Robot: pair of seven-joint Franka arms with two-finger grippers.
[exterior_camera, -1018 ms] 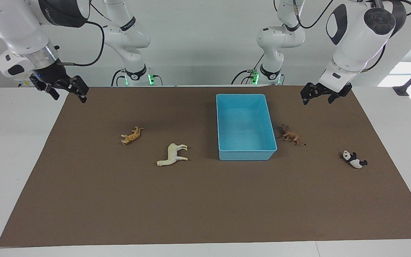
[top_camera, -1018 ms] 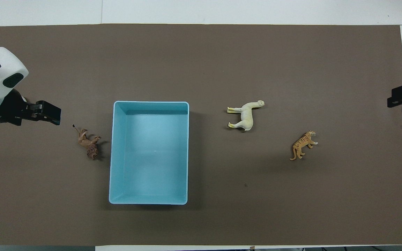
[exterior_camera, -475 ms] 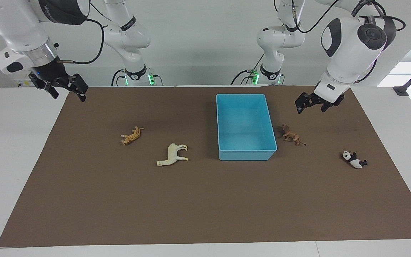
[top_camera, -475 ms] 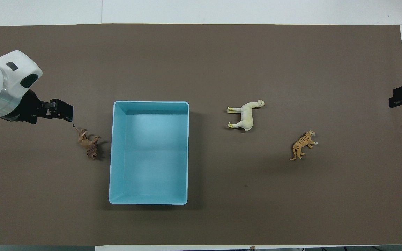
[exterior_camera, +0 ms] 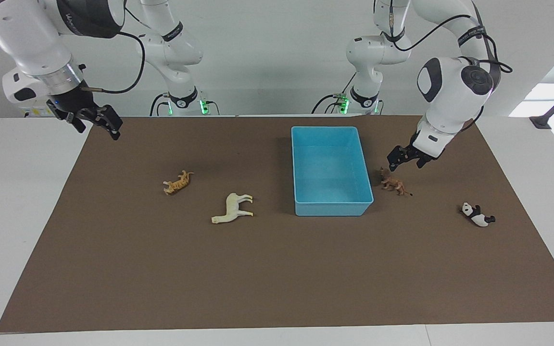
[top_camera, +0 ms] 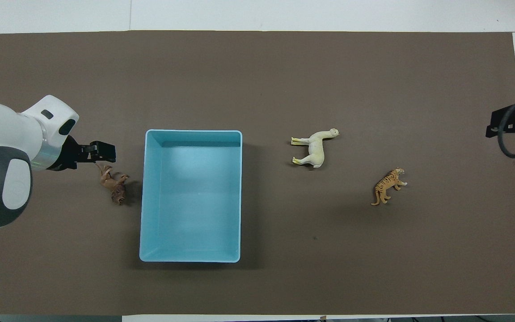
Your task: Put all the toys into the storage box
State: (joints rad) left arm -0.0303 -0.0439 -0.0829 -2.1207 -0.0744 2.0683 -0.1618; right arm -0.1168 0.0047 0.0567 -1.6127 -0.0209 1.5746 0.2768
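The left end effector (exterior_camera: 406, 161) hangs just above the brown lion (exterior_camera: 392, 181), its fingers wide open and holding nothing; whether a fingertip grazes the lion's back is hard to tell from here. The right end effector (exterior_camera: 95, 122) hovers over the side edge of the brown mat (exterior_camera: 277, 269) at the right arm's end of the tabletop (exterior_camera: 17, 202), fingers spread, empty.

The lion lies on its side just beside the long wall of the storage box (exterior_camera: 331, 209), toward the left arm's end, its long axis slanting with the head nearer the robots and the tail pointing away from the box. The box is empty, its long axis running from the robots outward. The panda (exterior_camera: 477, 215) lies well apart from the lion, farther from the robots. Toward the right arm's end, the cream-white horse (exterior_camera: 232, 207) lies flat with its head away from the box, and the orange tiger (exterior_camera: 177, 182) lies near it, nearer the robots.

Compared with a second ago, the left end effector has come down and in toward the lion, and the right one has shifted only slightly. The toys and box have not moved.
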